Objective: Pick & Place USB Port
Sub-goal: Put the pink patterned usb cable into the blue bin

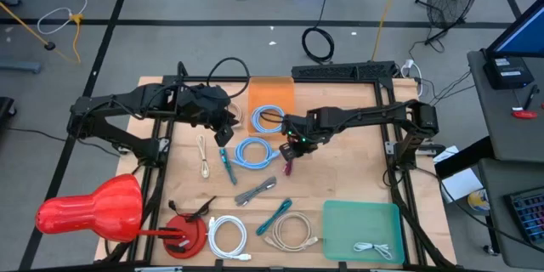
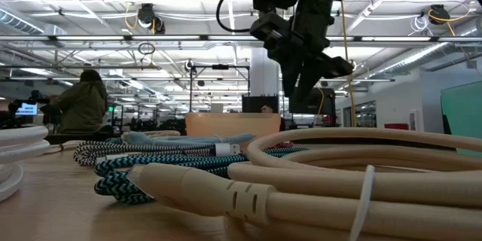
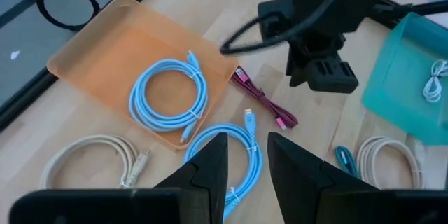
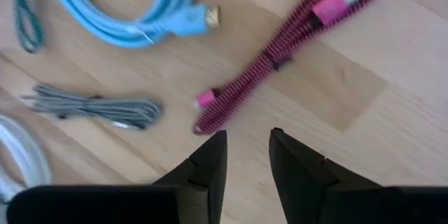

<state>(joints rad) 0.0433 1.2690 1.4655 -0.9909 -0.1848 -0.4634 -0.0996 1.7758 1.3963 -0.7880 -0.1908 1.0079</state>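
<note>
A pink braided USB cable [image 4: 280,56], bundled into a short strip, lies flat on the wooden table [image 1: 357,170] near its middle. My right gripper [image 4: 247,136] hovers just above the cable's near end, pointing steeply down, open, with nothing between its fingers. It also shows in the high view [image 1: 293,146]. My left gripper [image 3: 247,143] hangs higher over the table's left half, open and holding nothing, above a light-blue cable coil [image 3: 231,147]. An orange tray [image 1: 270,93] at the back holds another light-blue coil [image 3: 168,98].
A teal tray [image 1: 361,229] with a white cable [image 1: 374,249] stands at the front right. Grey [image 4: 105,108], teal [image 1: 276,215], beige [image 1: 291,231] and white [image 1: 227,236] cable bundles lie across the front. Red objects [image 1: 93,208] sit at the front left.
</note>
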